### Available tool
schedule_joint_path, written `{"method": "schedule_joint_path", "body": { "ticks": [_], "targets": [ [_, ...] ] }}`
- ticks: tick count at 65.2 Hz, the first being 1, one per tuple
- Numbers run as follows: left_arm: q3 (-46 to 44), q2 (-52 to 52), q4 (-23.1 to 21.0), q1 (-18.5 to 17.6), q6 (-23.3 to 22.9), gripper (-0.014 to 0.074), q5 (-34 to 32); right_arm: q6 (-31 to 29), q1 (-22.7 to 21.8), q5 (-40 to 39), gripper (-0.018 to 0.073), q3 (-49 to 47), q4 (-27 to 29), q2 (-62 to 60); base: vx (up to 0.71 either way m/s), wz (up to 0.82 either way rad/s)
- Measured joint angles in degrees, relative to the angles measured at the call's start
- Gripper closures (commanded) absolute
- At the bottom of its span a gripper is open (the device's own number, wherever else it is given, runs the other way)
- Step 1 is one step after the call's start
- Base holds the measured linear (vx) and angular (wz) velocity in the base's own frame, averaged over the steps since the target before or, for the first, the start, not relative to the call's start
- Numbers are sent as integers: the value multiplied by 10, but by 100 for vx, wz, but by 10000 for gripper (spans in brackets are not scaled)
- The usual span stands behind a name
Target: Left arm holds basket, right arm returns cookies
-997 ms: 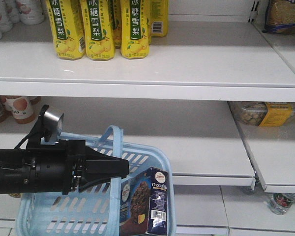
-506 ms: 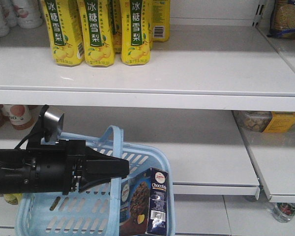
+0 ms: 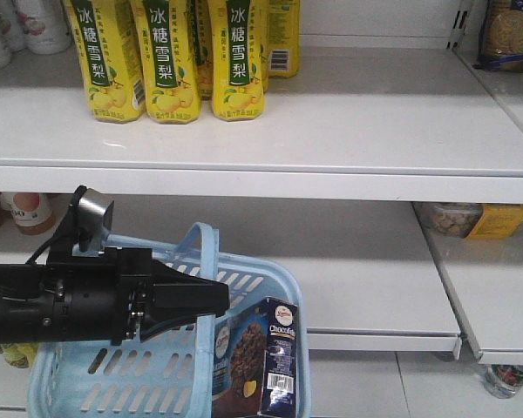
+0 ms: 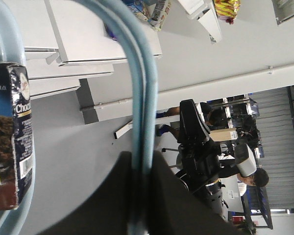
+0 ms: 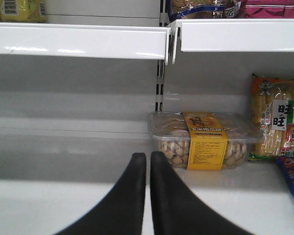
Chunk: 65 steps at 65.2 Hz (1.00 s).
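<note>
While white store shelves [image 3: 349, 131] fill the background, the light blue basket [image 3: 113, 383] hangs in front of them by its arched handle [image 3: 205, 252], which runs between the clamped jaws of the left end effector [image 4: 143, 164]. The navy cookies carton [image 3: 266, 357] stands upright in the basket's right corner. The right end effector [image 5: 148, 164] is narrowed almost to touching and holds nothing, facing a clear snack tub [image 5: 203, 139].
</note>
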Motion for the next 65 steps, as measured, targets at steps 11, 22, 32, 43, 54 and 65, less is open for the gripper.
{"method": "schedule_joint_path", "body": {
  "ticks": [11,22,32,43,54,65],
  "targets": [
    [0,0,0,0,0,599,0,0,0,0,565,0,0,0,0,0],
    [0,0,0,0,0,599,0,0,0,0,565,0,0,0,0,0],
    [0,0,0,0,0,599,0,0,0,0,565,0,0,0,0,0],
    [0,0,0,0,0,599,0,0,0,0,565,0,0,0,0,0],
    [0,0,0,0,0,599,0,0,0,0,565,0,0,0,0,0],
    [0,0,0,0,0,599,0,0,0,-2,565,0,0,0,0,0]
  ]
}}
